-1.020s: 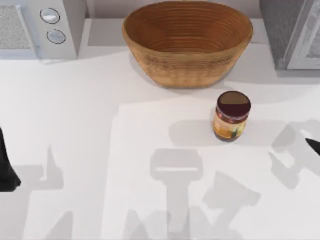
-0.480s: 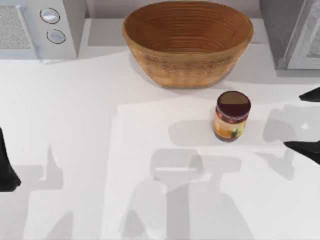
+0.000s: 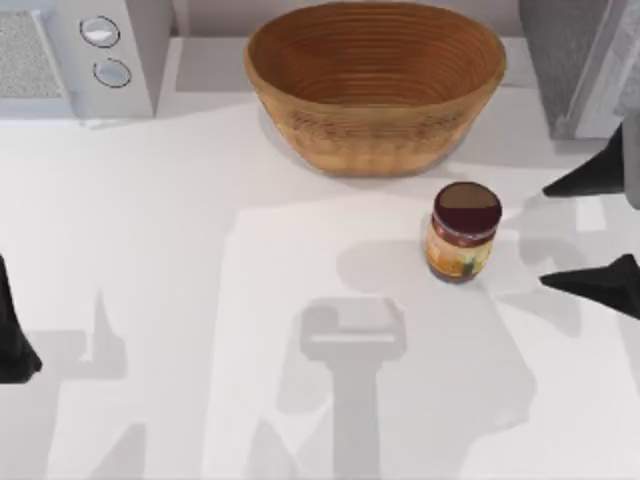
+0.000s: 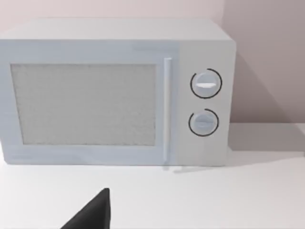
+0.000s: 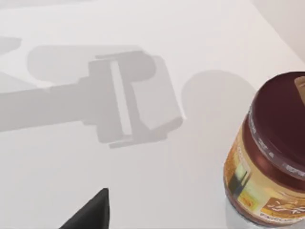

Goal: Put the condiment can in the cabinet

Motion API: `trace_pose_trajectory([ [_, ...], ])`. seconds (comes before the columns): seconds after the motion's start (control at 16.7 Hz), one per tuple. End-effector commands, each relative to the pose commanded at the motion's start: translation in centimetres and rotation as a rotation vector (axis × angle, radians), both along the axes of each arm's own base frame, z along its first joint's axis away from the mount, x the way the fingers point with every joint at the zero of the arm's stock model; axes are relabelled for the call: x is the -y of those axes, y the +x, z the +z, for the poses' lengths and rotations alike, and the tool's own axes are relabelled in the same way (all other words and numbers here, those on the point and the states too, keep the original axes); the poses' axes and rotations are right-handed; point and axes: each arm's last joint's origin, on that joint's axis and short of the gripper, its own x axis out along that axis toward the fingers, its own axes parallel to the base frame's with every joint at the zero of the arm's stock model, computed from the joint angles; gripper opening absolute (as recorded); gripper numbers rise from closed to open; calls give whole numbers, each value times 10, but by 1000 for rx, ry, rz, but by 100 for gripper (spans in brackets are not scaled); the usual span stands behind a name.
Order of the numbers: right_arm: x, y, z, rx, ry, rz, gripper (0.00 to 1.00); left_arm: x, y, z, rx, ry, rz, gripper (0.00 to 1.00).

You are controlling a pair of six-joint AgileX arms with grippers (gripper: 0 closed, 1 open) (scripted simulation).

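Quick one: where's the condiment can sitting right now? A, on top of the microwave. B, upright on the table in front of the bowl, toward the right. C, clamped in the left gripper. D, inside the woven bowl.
B: the condiment can stands upright on the white table, just in front of the woven bowl, with the open right gripper beside it.

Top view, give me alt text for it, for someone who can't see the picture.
A small condiment can stands upright on a white table, with the right gripper at the right edge, jaws open toward it, not touching. A woven bowl sits behind the can, a microwave at the far left, a grey cabinet at the far right. The left gripper waits at the left edge.
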Motion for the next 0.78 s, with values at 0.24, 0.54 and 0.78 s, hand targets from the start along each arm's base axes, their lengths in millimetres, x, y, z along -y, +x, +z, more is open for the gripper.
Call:
trace_pose_trajectory([
  [0.24,0,27,-24,-13,82,91,100,0,0,0,0,0,0,100],
  [0.54,-1,56,-62,-21,205,172,100,0,0,0,0,0,0,100],
  [0.78,0,75,-101,-21,320,208,100,0,0,0,0,0,0,100],
])
